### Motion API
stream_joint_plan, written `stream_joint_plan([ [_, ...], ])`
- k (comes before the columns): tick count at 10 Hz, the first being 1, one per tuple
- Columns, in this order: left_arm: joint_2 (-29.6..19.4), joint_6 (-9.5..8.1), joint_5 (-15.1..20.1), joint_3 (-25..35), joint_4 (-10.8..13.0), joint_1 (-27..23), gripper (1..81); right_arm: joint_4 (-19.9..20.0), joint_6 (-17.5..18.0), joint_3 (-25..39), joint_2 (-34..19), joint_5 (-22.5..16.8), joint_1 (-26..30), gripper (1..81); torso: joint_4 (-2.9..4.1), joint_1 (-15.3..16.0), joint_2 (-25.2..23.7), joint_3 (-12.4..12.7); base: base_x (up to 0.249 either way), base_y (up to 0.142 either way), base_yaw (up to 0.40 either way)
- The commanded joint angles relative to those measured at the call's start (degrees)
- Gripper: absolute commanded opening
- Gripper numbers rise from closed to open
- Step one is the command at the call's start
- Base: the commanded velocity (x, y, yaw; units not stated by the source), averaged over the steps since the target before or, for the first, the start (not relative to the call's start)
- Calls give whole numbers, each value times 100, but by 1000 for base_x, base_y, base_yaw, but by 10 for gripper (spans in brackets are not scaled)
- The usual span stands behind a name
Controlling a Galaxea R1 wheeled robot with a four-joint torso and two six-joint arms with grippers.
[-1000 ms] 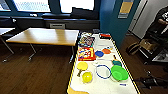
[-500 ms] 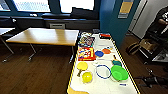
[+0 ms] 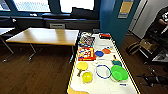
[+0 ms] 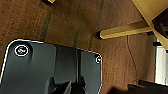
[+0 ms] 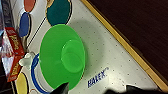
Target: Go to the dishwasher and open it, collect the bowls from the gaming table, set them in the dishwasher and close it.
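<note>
The gaming table [image 3: 125,63] with its white top and yellow edge trim stretches away in the head view. The wide green bowl [image 3: 119,72] rests near its right edge. The smaller yellow bowl [image 3: 87,76] sits near the left edge. In the right wrist view the green bowl [image 5: 62,56] stands open side up on the white top, beside the yellow trim [image 5: 120,40]. My right gripper [image 5: 97,91] hovers open just off the bowl's rim, with nothing between its dark fingertips [image 5: 61,88]. The left wrist view looks down on brown floor and a yellow table leg [image 4: 122,31]. The dishwasher is out of view.
On the white top lie a thin blue ring [image 3: 103,71], a yellow paddle [image 3: 82,66], flat discs [image 3: 99,53] and game boxes [image 3: 86,53]. A light-wood table [image 3: 45,36] stands to the left. A person [image 3: 162,20] and bags [image 3: 133,47] are at the right.
</note>
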Motion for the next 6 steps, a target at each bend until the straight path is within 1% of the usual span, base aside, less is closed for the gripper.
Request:
stream_joint_plan([
  [1,-156,7,333,133,-16,-252,811,195,-28,-116,-292,107,588,811,0,0,0,0,0,0,0],
  [3,-139,7,333,125,-16,-252,811,195,-37,-282,-292,116,588,811,0,0,0,0,0,0,0],
  [6,-103,7,333,125,-16,-252,811,204,-28,-274,-221,133,658,811,0,2,0,0,0,0,0],
])
